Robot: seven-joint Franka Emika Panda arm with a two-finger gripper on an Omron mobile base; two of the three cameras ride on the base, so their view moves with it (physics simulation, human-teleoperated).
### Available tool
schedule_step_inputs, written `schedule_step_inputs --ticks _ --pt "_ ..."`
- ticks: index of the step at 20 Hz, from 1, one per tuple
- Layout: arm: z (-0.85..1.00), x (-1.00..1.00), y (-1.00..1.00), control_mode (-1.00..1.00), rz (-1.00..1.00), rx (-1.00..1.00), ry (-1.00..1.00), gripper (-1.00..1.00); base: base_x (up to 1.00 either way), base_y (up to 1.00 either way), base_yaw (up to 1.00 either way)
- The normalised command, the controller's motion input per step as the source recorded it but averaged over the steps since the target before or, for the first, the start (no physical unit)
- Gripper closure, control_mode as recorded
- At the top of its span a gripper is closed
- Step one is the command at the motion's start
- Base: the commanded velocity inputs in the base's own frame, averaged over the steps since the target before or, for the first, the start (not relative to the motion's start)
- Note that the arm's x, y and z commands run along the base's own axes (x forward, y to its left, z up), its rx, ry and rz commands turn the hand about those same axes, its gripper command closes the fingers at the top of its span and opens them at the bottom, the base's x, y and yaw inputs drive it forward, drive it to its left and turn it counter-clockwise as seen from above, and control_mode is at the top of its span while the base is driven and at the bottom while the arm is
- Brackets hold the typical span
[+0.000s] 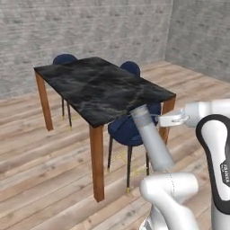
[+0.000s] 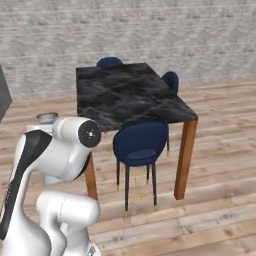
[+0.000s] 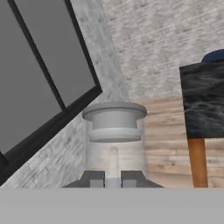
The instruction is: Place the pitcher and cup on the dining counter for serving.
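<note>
The tall pale grey translucent pitcher [image 1: 151, 138] leans in the air beside the near right corner of the dining counter [image 1: 101, 85], off the floor. My gripper [image 1: 161, 120] is shut on it from the right. In the hand view the pitcher [image 3: 114, 124] stands straight ahead, its thin handle between my two dark fingertips [image 3: 93, 178], with my gripper [image 3: 113, 180] closed around it. The pitcher's rim [image 2: 47, 118] peeks out behind my arm. The black marble counter top [image 2: 125, 92] is bare. The yellow cup is out of view.
One navy chair [image 1: 128, 128] is tucked under the counter's near right side, close to the pitcher; two more [image 1: 64, 59] [image 1: 131, 67] stand on the far sides. Wooden legs [image 1: 97, 161] [image 2: 184, 157] are at the near corners. A dark-framed window [image 3: 43, 65] is on the brick wall.
</note>
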Motion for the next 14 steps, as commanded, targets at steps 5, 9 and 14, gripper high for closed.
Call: schedule_step_inputs --ticks 5,9,14 --pt "0.0 0.0 0.0 1.0 0.0 0.0 0.0 1.0 1.0 0.84 -0.36" --pt "0.0 0.0 0.0 1.0 0.0 0.0 0.0 1.0 1.0 0.26 -0.25" --pt "0.0 0.0 0.0 1.0 0.0 0.0 0.0 1.0 1.0 0.13 -0.11"
